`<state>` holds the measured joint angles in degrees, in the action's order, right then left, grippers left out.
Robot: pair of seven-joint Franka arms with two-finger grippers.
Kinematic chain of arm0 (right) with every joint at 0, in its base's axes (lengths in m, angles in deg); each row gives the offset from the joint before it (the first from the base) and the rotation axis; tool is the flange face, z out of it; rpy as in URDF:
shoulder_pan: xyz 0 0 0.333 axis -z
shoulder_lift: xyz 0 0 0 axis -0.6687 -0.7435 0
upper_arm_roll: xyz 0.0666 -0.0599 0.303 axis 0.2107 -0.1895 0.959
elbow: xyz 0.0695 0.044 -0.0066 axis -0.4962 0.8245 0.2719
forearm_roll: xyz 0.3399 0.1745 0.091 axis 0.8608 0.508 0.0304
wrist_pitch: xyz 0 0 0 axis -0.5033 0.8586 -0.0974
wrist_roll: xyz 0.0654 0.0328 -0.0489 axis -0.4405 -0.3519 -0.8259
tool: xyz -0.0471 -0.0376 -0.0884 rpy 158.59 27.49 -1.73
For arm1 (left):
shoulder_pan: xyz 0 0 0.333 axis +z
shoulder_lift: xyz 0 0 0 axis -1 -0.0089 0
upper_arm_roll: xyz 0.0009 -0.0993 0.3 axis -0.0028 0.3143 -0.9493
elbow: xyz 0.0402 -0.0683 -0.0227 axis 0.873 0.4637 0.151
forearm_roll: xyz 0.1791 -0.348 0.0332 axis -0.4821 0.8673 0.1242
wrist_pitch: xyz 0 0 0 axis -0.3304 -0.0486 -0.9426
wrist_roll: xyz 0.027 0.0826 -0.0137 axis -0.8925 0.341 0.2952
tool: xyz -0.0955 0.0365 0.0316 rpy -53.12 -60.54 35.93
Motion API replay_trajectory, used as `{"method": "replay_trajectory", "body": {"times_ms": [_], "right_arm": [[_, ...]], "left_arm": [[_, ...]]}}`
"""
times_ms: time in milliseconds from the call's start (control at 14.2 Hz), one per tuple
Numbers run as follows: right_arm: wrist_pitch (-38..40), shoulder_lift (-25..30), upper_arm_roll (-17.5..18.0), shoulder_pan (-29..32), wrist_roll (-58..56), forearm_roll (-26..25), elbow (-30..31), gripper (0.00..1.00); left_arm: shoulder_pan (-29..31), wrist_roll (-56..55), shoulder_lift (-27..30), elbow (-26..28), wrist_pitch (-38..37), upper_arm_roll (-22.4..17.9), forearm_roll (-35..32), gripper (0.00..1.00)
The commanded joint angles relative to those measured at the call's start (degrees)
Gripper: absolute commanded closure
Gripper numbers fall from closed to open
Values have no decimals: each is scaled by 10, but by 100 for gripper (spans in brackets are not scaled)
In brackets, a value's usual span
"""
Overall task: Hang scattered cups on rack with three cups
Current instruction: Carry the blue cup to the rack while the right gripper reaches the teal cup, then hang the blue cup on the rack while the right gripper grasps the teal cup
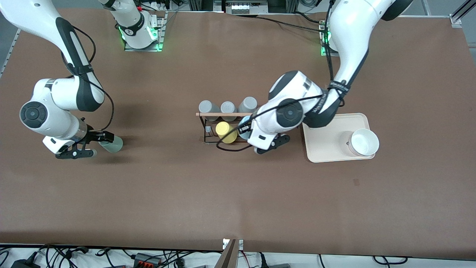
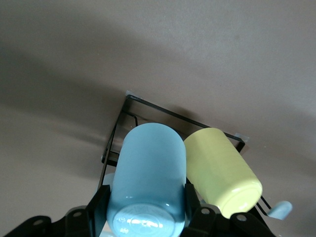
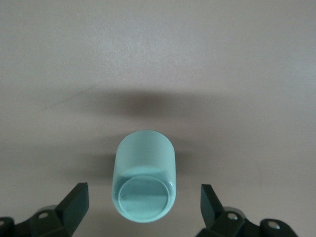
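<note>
The left gripper (image 2: 146,210) clamps the glossy blue cup (image 2: 148,182) over the black wire rack (image 1: 223,128), just beside a smooth yellow cup (image 2: 223,170). The right gripper (image 3: 145,205) – fingers spread – is above the mint cup (image 3: 144,183) standing upside down on the matte brown table (image 1: 186,193).

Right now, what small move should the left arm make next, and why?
Probably lower the blue cup a little onto the rack and then open. The left gripper is shut on it, beside the yellow cup already hung. The right gripper is open above the green cup.
</note>
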<state>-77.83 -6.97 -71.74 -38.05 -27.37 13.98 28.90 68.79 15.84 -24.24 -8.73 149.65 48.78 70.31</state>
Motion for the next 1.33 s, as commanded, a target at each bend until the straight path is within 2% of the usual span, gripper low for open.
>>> {"method": "replay_trajectory", "body": {"times_ms": [0, 70, 140, 211, 351, 491, 772, 912, 1053, 1263], "right_arm": [[-29, 2, 4, 7, -12, -7, 25, 0], [-31, -2, 4, 8, -15, -7, 25, 0], [-35, -6, 5, 12, -27, -6, 25, 0], [-39, -9, 5, 19, -36, -6, 25, 0], [-36, -9, 5, 20, -42, -6, 25, 2], [-34, -7, 5, 19, -42, -5, 25, 17], [-33, -5, 7, 18, -39, -3, 23, 47], [-21, 10, 11, 14, -42, -3, 14, 57], [34, 30, 28, -2, -36, 7, -22, 61], [172, 21, 74, -29, 62, 23, -150, 61]], "left_arm": [[-16, -4, -8, 2, 19, -6, -39, 100], [-17, -3, -14, 1, 22, -6, -50, 96], [-17, -2, -18, 0, 22, -6, -46, 58], [-15, 4, -16, 0, 21, -6, -55, 1], [-3, 2, 1, -7, 4, -7, -86, 0], [37, 22, 46, -7, -31, -5, -118, 0], [107, 179, 99, -2, -91, -7, -123, 0], [140, 246, 135, -2, -112, -7, -123, 0], [181, 314, 176, 0, -133, -7, -123, 0], [226, 351, 235, 0, -191, 0, -122, 0]]}}
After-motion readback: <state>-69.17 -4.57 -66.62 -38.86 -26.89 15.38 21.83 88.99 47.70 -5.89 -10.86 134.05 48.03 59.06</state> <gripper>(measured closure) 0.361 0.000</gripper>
